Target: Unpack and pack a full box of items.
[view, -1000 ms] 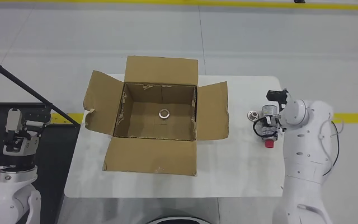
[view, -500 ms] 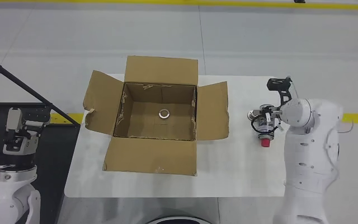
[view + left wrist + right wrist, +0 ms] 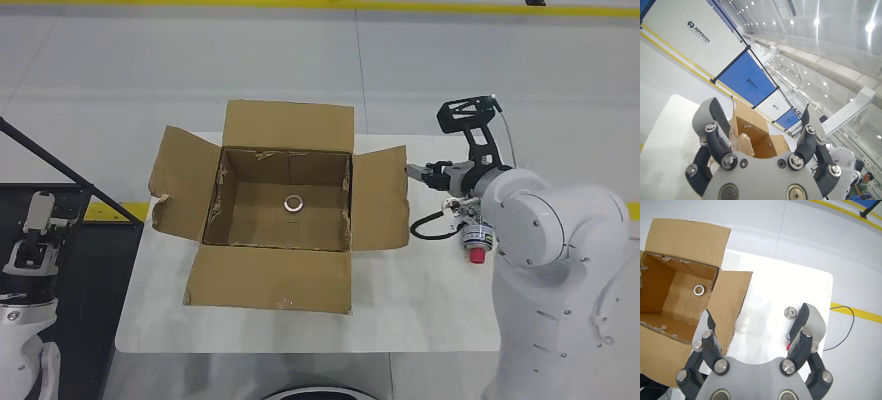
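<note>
Table [image 3: 430, 300] | R fingers [image 3: 799, 319] spread, flange [image 3: 790, 313] just off one tip | L fingers [image 3: 719, 115] spread

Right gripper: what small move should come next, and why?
Probably swing the right gripper over the box toward the ring. It is open and empty above the table, a flange lies out on it, and the ring is the one item seen inside.
</note>
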Controlling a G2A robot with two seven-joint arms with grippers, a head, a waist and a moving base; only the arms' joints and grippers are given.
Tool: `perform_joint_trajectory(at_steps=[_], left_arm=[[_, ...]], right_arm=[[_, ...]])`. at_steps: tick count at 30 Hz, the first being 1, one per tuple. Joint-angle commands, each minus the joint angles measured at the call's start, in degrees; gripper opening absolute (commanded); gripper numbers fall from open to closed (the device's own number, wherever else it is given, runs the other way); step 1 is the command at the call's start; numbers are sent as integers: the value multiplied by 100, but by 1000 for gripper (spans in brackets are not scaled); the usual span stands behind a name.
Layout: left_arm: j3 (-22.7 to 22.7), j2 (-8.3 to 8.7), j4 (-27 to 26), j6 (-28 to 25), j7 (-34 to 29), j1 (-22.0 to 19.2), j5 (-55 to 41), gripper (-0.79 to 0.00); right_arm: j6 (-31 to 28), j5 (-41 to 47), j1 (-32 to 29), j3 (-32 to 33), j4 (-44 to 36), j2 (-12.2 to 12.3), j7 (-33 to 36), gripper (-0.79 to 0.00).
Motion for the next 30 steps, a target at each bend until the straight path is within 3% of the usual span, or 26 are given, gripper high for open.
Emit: perform_joint_trajectory(at_steps=[1, 10, 16, 21, 30], left_arm=[[2, 0, 1, -4, -1, -1, -8, 0], [2, 0, 1, -4, -1, -1, -8, 0], [190, -8, -124, 28, 17, -72, 245, 0], [318, -29, -204, 95, 154, -77, 373, 0], [261, -64, -167, 197, 334, 22, 288, 0]], right_arm=[[0, -6, -2, 3, 1, 0, 3, 0], [-51, 13, -52, -41, 23, 1, -106, 0], [-72, 321, 212, -716, 365, -59, -676, 0], [5, 946, 1114, -1546, 1330, -211, -807, 0], [131, 2185, 2730, -3191, 4006, -731, -1179, 0]])
